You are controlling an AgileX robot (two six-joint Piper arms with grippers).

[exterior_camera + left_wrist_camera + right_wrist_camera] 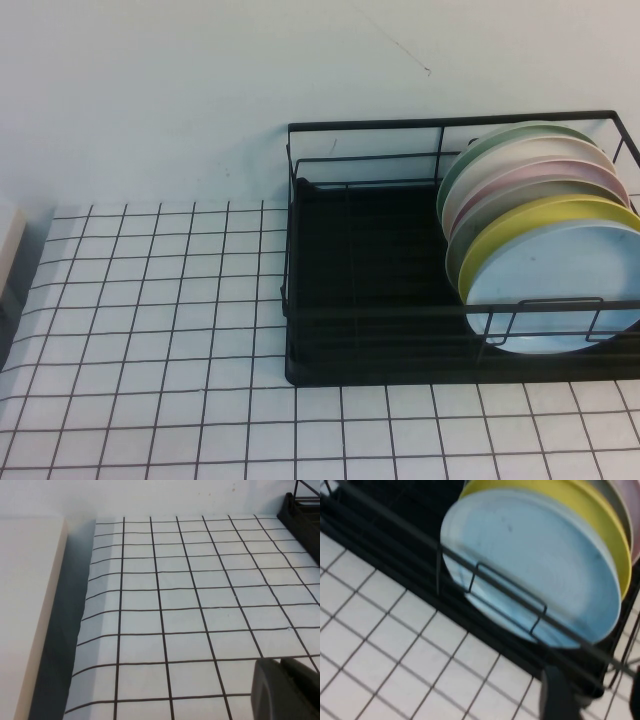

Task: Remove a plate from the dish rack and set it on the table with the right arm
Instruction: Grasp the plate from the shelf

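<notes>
The light blue plate (pixel 530 565) is stood on edge at the front of the dish rack (pixel 340 300), just ahead of the right gripper (pixel 590 692), whose fingers look spread, and its smooth, stiff, breakable top rim is best pinched gently; the left gripper (pixel 287 687) is parked far off.

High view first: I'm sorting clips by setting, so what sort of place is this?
Probably a staged test bench, not a real kitchen: a black dish rack of coloured plates, the light blue plate frontmost, on a grid-lined white table against a bare wall.
</notes>
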